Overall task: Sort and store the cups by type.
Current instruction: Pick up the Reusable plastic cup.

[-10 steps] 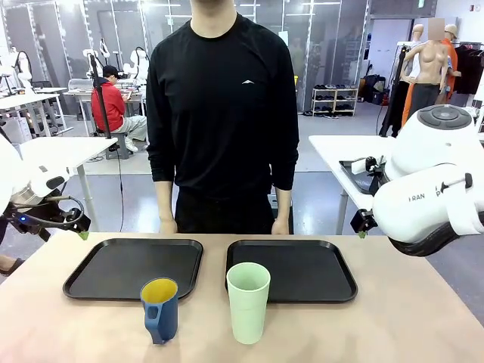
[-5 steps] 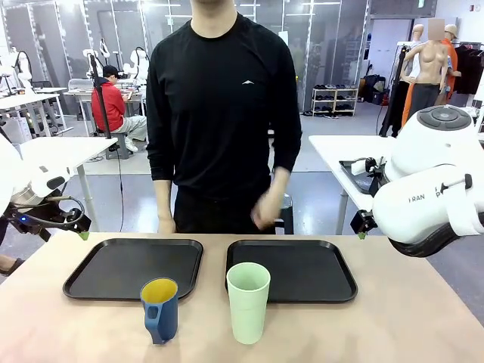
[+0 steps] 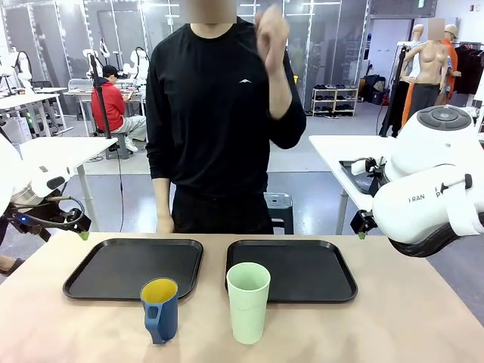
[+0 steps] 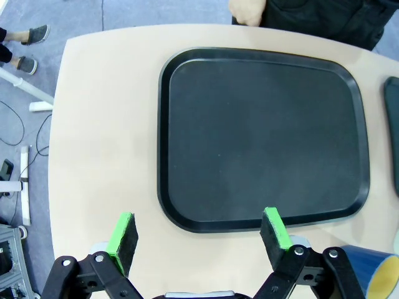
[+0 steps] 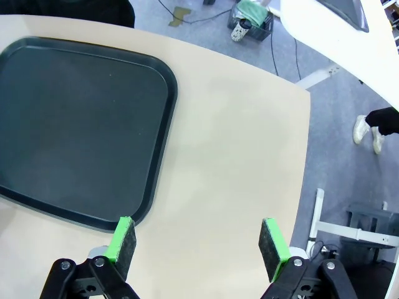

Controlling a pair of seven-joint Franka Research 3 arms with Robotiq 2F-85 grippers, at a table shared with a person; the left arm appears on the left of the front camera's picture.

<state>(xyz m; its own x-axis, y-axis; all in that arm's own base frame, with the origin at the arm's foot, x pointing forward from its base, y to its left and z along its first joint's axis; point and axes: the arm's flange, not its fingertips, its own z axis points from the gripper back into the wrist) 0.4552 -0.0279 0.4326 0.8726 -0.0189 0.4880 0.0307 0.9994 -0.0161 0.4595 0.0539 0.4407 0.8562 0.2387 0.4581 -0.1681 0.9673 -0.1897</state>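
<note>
Two cups stand near the table's front edge in the front view. The dark blue mug (image 3: 159, 309) with a yellow inside and a handle is left of centre, and its rim (image 4: 381, 274) shows at the lower right of the left wrist view. Beside it to the right stands the taller pale mint-green tumbler (image 3: 248, 302). My left gripper (image 4: 199, 233) hangs open above the near edge of the left black tray (image 4: 262, 134), nothing between its pads. My right gripper (image 5: 196, 240) is open over bare table beside the right black tray (image 5: 75, 124).
Both black trays (image 3: 134, 268) (image 3: 291, 270) lie side by side behind the cups. The person stands at the far edge with one hand (image 3: 271, 34) raised to head height and the other hand (image 3: 165, 224) by the left tray. My arms sit at the table's left (image 3: 45, 208) and right (image 3: 431, 197) ends.
The person's hand has risen from beside the table's far edge up to head height. The cups and both arms have not moved.
</note>
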